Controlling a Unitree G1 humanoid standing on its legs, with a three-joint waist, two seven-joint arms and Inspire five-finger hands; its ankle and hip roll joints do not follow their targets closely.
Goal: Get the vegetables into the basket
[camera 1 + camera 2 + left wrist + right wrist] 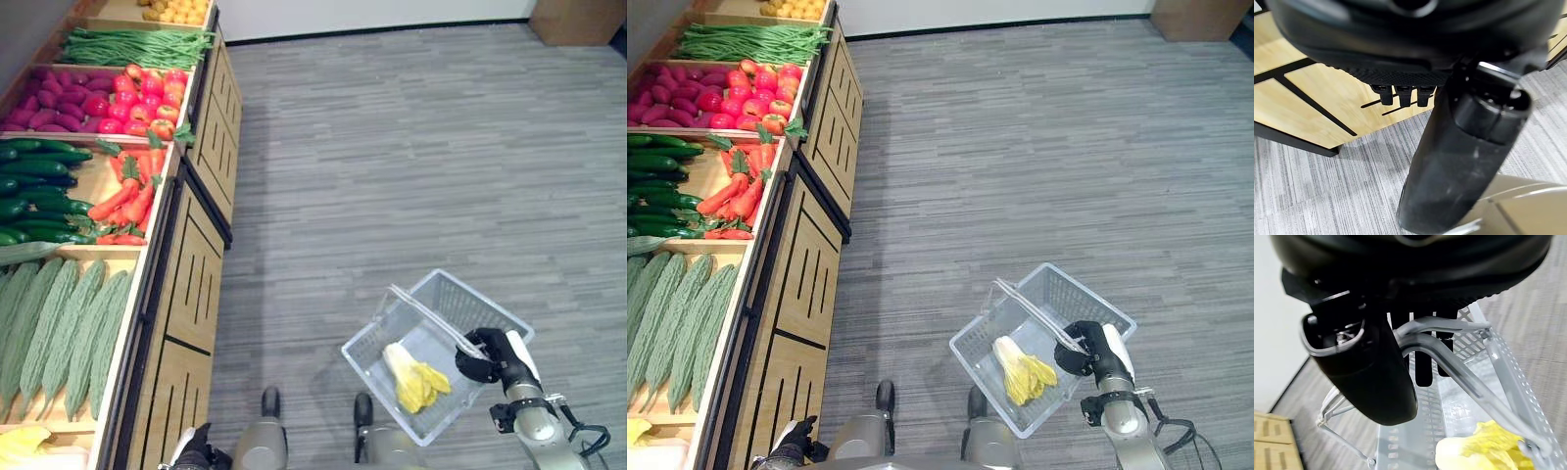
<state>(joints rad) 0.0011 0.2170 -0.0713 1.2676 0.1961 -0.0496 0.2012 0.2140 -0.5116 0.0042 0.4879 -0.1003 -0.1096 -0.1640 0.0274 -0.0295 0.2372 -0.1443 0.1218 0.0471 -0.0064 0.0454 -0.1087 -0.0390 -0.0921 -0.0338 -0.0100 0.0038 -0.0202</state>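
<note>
A grey plastic basket (pixel 458 288) hangs over the floor at the lower right. My right hand (pixel 495 354) is shut on its handles (pixel 1449 362), with the fingers curled over the bars and the thumb (pixel 1366 377) below them. A yellow-white cabbage (pixel 411 377) lies inside the basket (pixel 1415 431), where its leaves (pixel 1479 450) show past the handles. Hanging low by the front of the wooden stand, my left hand (pixel 196 450) holds nothing, and its fingers (pixel 1400 93) are relaxed.
A wooden produce stand (pixel 186 284) runs along the left. Its bins hold bitter gourds (pixel 59 333), cucumbers (pixel 34 191), carrots (pixel 127 201), tomatoes (pixel 147 98), purple roots (pixel 54 98) and green beans (pixel 132 46). Grey plank floor (pixel 411 157) stretches to the right.
</note>
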